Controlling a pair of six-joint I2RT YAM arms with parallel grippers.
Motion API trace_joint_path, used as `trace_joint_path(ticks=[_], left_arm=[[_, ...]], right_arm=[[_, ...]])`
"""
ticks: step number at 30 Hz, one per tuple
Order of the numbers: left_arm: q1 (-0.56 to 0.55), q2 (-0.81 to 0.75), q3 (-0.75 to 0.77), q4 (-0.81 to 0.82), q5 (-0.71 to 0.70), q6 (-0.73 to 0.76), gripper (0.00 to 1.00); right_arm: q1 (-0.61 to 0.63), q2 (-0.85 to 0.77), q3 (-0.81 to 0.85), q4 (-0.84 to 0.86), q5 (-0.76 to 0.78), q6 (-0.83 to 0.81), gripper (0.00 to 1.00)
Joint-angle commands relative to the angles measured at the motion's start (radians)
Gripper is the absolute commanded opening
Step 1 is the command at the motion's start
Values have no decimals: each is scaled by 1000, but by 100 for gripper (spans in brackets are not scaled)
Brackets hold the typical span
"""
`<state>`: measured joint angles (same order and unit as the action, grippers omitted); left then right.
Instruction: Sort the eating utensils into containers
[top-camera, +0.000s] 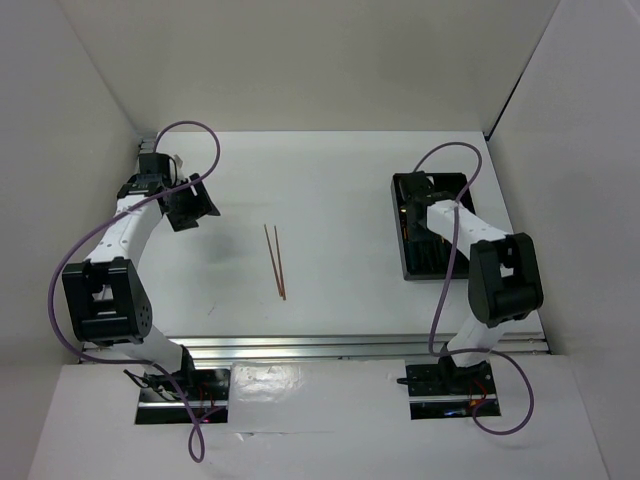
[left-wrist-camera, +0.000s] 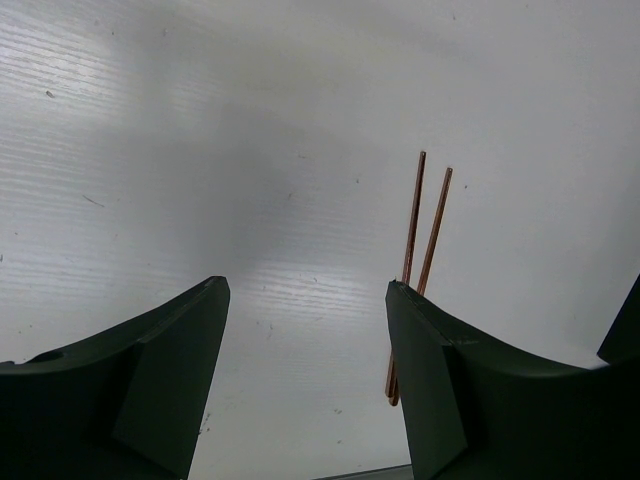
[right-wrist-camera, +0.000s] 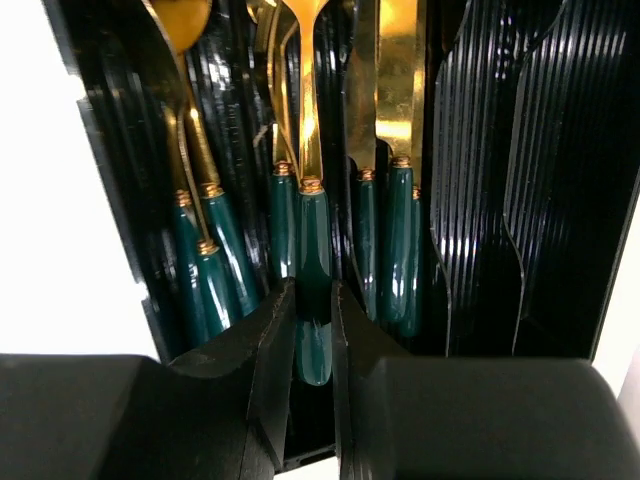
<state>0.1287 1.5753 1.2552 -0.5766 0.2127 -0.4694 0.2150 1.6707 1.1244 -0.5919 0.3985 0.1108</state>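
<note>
When read near to far, meet first the chopsticks (top-camera: 274, 260), side by side on the table (top-camera: 340, 180), long axis running 11 to 5 o'clock. Lie at 4 o'clock from the left gripper (left-wrist-camera: 305, 288), hovering spread wide and empty, clearly the nearer arm; probably calls for fingers (left-wrist-camera: 170, 380) turned across that axis. Farther, toward 3 o'clock, over the tray (top-camera: 398, 240): right gripper (right-wrist-camera: 313, 300) pinched tight on a teal-handled utensil (right-wrist-camera: 312, 230), set among others in one compartment.
</note>
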Motion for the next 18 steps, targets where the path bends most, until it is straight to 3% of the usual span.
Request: trace_joint_path(ticks=[1,3,12,18], left_arm=[[6,9,36,3,8,29,78],[6,9,36,3,8,29,78],[6,19,36,3,17,29,78],[6,19,36,3,50,38,78]], right_arm=[[-5,6,0,-5,66,-2,14],[-5,17,0,-5,66,-2,17],[-14,-2,29,-25,42,18,55],[-14,-83,141,-25,-82,50,56]])
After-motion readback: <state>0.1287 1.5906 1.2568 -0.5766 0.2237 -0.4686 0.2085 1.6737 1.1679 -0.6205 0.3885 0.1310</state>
